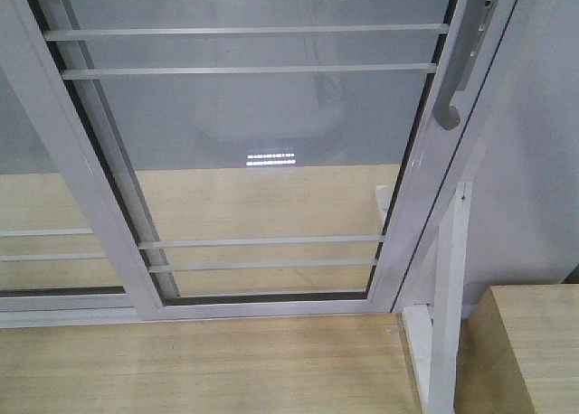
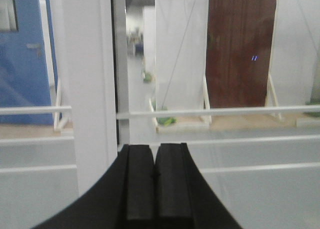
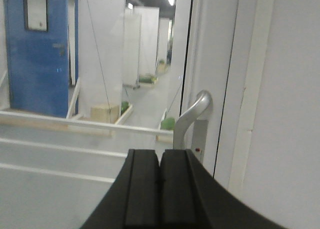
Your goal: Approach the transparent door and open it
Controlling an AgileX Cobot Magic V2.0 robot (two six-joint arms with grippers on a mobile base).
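Transparent door fills your front view, its glass crossed by thin white bars. The curved grey handle sits on its right stile, high in the frame. To its left you see the overlapping glazed panel. Your right gripper has its pads pressed together on nothing and faces the handle, near it but apart. Your left gripper is likewise closed and empty, pointing at a white stile and the glass. Pale wooden floor lies below.
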